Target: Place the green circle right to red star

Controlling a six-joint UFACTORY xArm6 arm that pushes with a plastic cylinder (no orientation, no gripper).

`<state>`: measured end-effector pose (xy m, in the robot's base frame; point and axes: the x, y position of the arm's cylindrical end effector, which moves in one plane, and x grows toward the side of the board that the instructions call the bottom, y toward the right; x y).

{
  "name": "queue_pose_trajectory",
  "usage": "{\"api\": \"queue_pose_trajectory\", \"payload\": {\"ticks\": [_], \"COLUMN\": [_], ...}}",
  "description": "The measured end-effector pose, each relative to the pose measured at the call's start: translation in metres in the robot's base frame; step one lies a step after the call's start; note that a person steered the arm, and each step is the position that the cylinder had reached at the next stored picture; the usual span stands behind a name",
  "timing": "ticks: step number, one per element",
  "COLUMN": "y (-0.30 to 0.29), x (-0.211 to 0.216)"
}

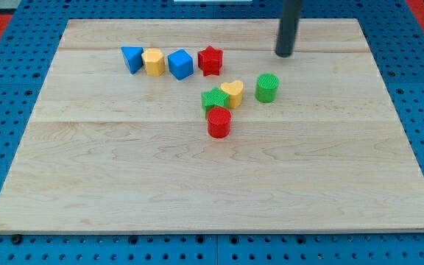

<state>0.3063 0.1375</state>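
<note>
Green circle (pixel 267 87) sits on the worktop (pixel 197 184), below-right of the red star (pixel 210 60); no claw, only the tip (pixel 284 54) above-right of it; a downward push would likely send it away from the star.

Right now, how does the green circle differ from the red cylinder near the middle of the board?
The green circle is green; the red cylinder is red. The green circle stands alone toward the view's right, touching nothing, while the red cylinder sits just below the green block and the yellow heart, close against them. My tip is nearer the green circle, above it. Both are upright round blocks of similar size.
</note>
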Motion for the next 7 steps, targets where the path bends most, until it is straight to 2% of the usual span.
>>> {"api": "queue_pose_trajectory", "payload": {"ticks": [2, 6, 7], "y": [-0.002, -0.069, -0.107], "x": [0.097, 0.084, 0.083]}}
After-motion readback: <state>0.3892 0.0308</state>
